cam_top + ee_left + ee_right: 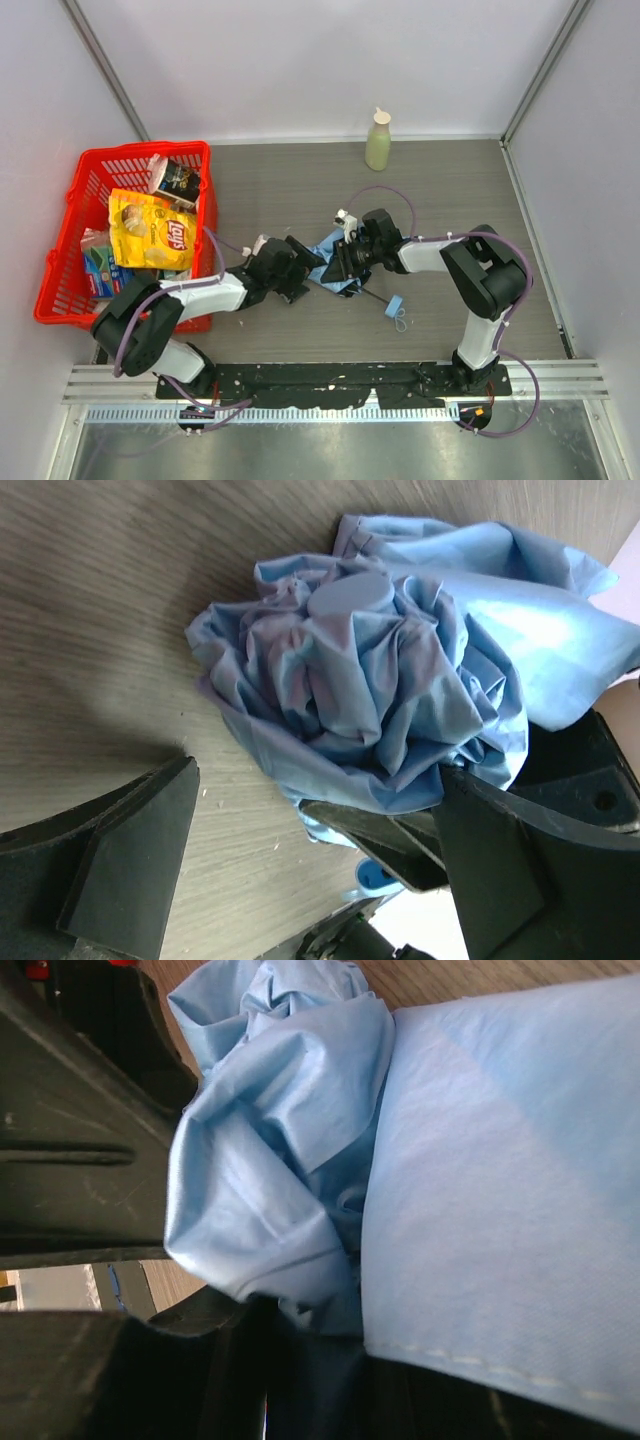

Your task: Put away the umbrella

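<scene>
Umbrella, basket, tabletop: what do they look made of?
umbrella: thin woven fabric, likely synthetic; slight sheen, crumples in soft folds, stitched hem.
basket: red moulded plastic, probably; glossy open lattice walls.
table: matte wood-grain surface; laminate or real wood, cannot tell.

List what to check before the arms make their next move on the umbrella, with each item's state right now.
1. Right gripper holds the umbrella: ok, cloth is clamped in it.
2. Left gripper ready to grasp: ok, jaws wide open, with the bunched cloth just ahead.
3. Cloth gathered tidily: not ok, it is crumpled and one flap spreads loose.
4. Shaft pushed in: not ok, it and the handle stick out across the table.
5. Room in the basket: cannot tell, snack bags cover most of it.
</scene>
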### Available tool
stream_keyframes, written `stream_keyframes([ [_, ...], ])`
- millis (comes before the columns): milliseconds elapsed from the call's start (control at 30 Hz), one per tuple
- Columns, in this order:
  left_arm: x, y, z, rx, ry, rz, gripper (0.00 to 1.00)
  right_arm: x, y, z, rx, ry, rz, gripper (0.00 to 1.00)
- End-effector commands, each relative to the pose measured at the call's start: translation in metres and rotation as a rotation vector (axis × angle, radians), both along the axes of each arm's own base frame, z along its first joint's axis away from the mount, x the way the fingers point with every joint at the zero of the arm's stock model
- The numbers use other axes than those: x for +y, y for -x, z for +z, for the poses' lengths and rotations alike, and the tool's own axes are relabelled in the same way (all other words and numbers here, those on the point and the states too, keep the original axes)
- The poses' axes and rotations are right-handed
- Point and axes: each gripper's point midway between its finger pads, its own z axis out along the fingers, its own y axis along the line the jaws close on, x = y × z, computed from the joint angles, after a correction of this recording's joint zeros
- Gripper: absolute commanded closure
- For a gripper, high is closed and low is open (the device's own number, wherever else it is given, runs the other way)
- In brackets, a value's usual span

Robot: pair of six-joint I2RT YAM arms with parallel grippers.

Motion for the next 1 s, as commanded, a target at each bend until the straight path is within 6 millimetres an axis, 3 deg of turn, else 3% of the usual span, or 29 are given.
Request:
stream_keyframes([
  [0,0.007,-0.034,0.001,-0.096,-0.021,0.102,0.0,-0.023,0.026,-0.039,0.163,0.142,-0.001,0.99],
  [100,0.014,-0.045,-0.018,-0.068,-0.1,0.112,0.0,-0.022,0.031,-0.038,0.17,0.131,0.037,0.99],
  [300,0.019,-0.041,-0.059,0.034,-0.209,0.056,0.1,-0.021,0.033,-0.037,0.157,0.119,0.071,0.99],
  [533,0.03,-0.028,-0.082,0.084,-0.276,-0.001,0.27,-0.02,0.036,-0.039,0.137,0.131,0.097,0.99],
  [667,0.033,-0.025,-0.09,0.105,-0.304,-0.05,0.54,-0.015,0.04,-0.033,0.113,0.115,0.12,0.99],
  [833,0.032,-0.011,-0.105,0.189,-0.317,-0.108,0.98,-0.015,0.037,-0.031,0.083,0.125,0.107,0.99],
  [967,0.035,-0.005,-0.104,0.21,-0.328,-0.121,1.0,-0.014,0.032,-0.032,0.061,0.167,0.065,0.99],
])
